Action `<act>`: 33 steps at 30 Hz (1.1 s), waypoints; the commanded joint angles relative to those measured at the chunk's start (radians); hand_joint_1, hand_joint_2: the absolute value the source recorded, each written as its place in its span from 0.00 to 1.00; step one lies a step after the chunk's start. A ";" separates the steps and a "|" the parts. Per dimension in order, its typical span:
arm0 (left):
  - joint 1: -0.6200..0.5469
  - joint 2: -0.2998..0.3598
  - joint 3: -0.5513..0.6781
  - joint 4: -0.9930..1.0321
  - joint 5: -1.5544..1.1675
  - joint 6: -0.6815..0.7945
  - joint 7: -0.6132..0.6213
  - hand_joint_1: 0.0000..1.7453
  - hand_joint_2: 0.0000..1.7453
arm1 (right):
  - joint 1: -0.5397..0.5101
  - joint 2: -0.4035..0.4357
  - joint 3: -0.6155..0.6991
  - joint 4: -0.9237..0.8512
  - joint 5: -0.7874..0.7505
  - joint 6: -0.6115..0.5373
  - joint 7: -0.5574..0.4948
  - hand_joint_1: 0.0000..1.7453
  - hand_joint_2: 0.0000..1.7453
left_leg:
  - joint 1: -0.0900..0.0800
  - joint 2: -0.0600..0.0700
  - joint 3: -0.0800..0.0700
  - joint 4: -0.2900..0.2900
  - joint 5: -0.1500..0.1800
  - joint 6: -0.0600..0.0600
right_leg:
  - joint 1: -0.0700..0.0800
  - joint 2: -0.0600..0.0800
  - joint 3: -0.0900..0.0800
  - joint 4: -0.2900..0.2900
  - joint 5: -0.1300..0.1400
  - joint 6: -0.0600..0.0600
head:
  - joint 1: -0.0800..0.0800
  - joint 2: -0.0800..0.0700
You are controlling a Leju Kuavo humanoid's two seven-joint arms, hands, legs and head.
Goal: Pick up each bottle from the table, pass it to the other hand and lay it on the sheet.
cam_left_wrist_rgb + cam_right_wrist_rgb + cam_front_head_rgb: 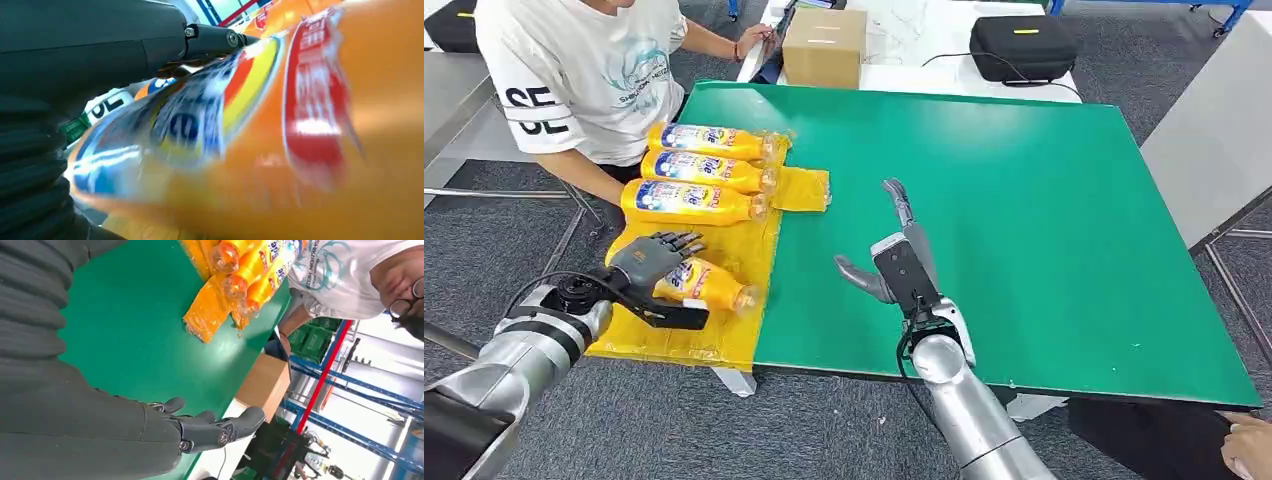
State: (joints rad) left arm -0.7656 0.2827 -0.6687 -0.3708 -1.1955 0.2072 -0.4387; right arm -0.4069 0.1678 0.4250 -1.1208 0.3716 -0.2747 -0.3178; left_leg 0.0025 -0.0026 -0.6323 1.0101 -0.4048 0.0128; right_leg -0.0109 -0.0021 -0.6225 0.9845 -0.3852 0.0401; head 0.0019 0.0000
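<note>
While left hand (pixel 656 262) has let go of fourth bottle (pixel 709 286) on yellow sheet (pixel 754 258), right hand (pixel 894 262) hovers empty, fingers apart, above green surface (pixel 1024 220). Risk: round bottle, now released, rolls off sheet's near edge, or bumps three laid bottles (pixel 699 170).

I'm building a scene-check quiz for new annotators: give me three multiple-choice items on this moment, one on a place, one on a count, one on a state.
1. Where has the left hand laid its bottle?
A on the yellow sheet
B on the cardboard box
C at the green mat's far corner

2. How many bottles lie on the sheet, apart from the one just released?
A one
B three
C five

3. The right hand is:
A holding a bottle
B open, empty
C fisted

Key: 1 A, sheet lies beneath it; 2 B, three side by side; 3 B, fingers spread over the mat.
</note>
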 commanded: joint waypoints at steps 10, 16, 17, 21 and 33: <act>0.013 -0.027 -0.060 0.054 0.014 0.013 -0.024 0.00 1.00 | -0.037 -0.025 0.002 0.036 0.003 0.012 0.010 0.00 1.00 | 0.000 0.000 0.004 -0.001 0.000 0.000 | 0.000 0.001 0.004 -0.001 -0.001 -0.001 | 0.000 0.000; 0.012 -0.024 -0.061 0.049 0.024 0.016 -0.031 0.00 1.00 | -0.034 -0.026 -0.002 0.034 0.003 0.017 0.012 0.00 1.00 | 0.000 0.000 0.003 -0.001 0.001 0.000 | 0.000 0.000 0.003 0.000 -0.001 -0.001 | 0.000 0.000; 0.012 -0.024 -0.061 0.049 0.024 0.016 -0.031 0.00 1.00 | -0.034 -0.026 -0.002 0.034 0.003 0.017 0.012 0.00 1.00 | 0.000 0.000 0.004 -0.001 0.000 0.000 | 0.000 0.000 0.004 -0.001 -0.001 -0.001 | 0.000 0.000; 0.018 -0.018 -0.047 0.041 0.044 0.029 -0.045 0.00 1.00 | -0.034 -0.026 -0.003 0.036 0.004 0.016 0.012 0.00 1.00 | 0.000 0.000 0.003 -0.001 0.001 0.000 | 0.000 0.000 0.003 0.000 -0.001 -0.001 | 0.000 0.000; 0.436 0.056 0.315 -0.586 0.883 -0.018 -0.259 0.00 1.00 | 0.044 -0.048 -0.045 0.001 -0.017 -0.016 -0.015 0.00 1.00 | 0.000 0.002 0.003 -0.002 -0.001 0.000 | 0.000 0.002 0.001 -0.001 -0.001 0.000 | 0.000 0.000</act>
State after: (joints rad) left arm -0.5877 0.3029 -0.5462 -0.5010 -0.6905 0.3249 -0.6882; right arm -0.3881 0.1514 0.4150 -1.1208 0.3681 -0.2846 -0.3224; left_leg 0.0022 -0.0006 -0.6327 1.0100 -0.4043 0.0127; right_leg -0.0110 -0.0011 -0.6241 0.9846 -0.3852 0.0401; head 0.0023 0.0000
